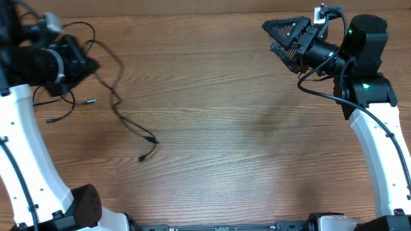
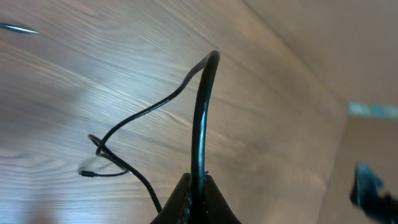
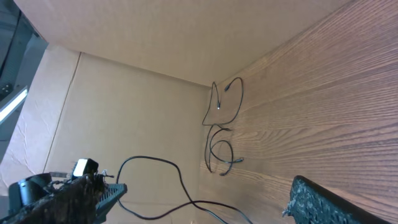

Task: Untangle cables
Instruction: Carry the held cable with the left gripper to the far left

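Gripping the cables [image 1: 152, 138] at the upper left of the overhead view, the left gripper [image 1: 87, 64] is showing its jaws pinched together on the black strands. From that grip one thin strand is snaking down and to the right across the wooden table [image 1: 244, 160], ending in a small junction and a plug tip left of the tabletop's centre. Shorter strands are lying beside the left arm, their plug tips resting on the wood. The right gripper [image 1: 268, 36] is hovering at the upper right, well apart from the cables. Its jaws are standing wide and are holding nothing.

Through the left wrist camera, the left gripper [image 2: 198, 186] is squeezing one strand of the cables [image 2: 200, 124] at the bottom edge of the view. That strand is rising straight up out of the closed jaws, bending sharply at the top and dropping away to the table. There it is crossing another strand in a small tangle, and a plug tip is lying just beside the crossing.

Through the right wrist camera, the right gripper [image 3: 208, 196] is spreading its two dark fingers [image 3: 74, 193] far apart, with table, wall and black cables showing between them. Far off, the cables [image 3: 219, 107] are lying in loose loops on the wood — close to the cardboard wall [image 3: 124, 93] that is bordering the table.
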You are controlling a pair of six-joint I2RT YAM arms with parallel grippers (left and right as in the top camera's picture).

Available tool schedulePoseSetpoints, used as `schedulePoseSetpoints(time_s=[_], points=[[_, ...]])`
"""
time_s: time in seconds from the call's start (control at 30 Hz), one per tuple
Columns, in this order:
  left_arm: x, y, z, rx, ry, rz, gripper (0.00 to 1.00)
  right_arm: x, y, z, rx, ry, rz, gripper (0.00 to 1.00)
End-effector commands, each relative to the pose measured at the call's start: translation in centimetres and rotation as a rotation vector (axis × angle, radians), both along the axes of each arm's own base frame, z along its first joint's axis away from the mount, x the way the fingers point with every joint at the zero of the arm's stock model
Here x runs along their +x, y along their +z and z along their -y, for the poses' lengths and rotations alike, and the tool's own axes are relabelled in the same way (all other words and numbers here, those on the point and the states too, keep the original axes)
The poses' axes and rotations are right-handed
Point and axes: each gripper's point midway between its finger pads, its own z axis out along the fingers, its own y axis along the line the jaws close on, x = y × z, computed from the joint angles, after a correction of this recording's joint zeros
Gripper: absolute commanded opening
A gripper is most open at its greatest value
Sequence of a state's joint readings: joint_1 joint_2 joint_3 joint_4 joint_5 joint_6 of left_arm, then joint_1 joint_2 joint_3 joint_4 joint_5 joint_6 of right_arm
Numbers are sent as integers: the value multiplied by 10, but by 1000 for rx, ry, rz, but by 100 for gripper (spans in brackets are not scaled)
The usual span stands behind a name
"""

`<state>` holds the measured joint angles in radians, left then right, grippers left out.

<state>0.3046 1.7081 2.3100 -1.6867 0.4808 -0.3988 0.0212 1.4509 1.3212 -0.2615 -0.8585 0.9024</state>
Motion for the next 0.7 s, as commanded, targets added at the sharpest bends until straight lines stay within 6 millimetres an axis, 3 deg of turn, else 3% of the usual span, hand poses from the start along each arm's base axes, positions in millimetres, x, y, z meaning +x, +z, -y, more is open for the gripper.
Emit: schedulePoseSetpoints(time_s=[0.0,0.13,0.23,0.47,0.67], points=[[-11,7,-32,28,101,20,4,-2,10,0,-8,9,40,96],[-18,6,-67,48,166,30,4,-2,10,0,-8,9,40,96],[-18,8,-76,10,171,51,4,-1,10,0,-8,6,41,96],[0,29,-47,-193,16,190,4,1,9,2,-13,-9,40,96],[10,39,-38,-251,-63,264,4,1,9,2,-13,-9,40,96]])
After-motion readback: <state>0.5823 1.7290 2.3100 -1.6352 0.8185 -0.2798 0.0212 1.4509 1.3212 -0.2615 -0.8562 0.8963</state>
